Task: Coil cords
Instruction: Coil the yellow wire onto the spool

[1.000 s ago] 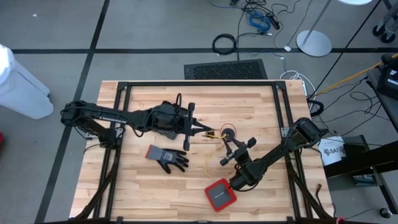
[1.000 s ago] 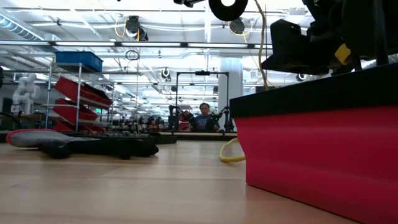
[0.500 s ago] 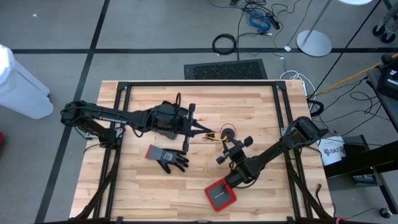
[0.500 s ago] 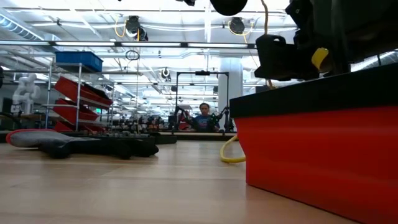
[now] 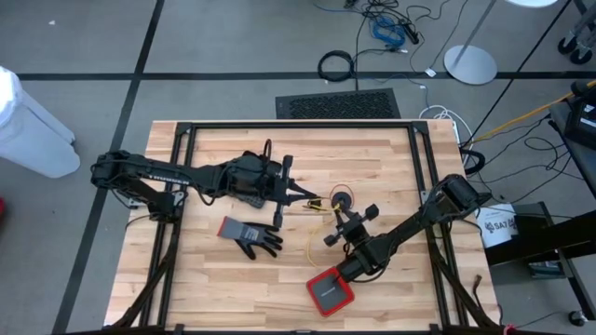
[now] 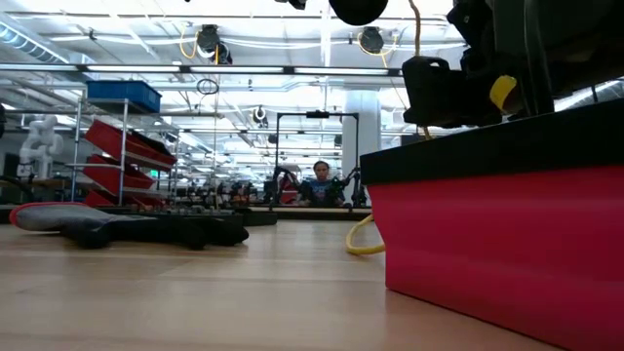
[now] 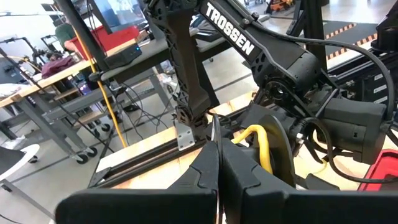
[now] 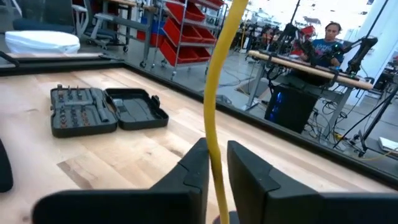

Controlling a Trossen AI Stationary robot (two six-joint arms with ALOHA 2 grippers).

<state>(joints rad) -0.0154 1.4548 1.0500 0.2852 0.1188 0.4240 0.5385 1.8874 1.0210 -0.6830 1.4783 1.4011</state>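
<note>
Yellow cord (image 8: 216, 118) runs thin and taut between the right tool (image 8: 214, 167) fingers, which are closing on it; left tool (image 7: 219, 163) pressed together.

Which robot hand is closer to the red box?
The right one. The right gripper hovers just up the table from the red box, closing on the yellow cord. The left gripper is farther away, near the table's middle.

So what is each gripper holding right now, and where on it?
The right gripper holds nothing yet; it is closing on the yellow cord along its length. The left gripper is closed; what it holds cannot be told.
</note>
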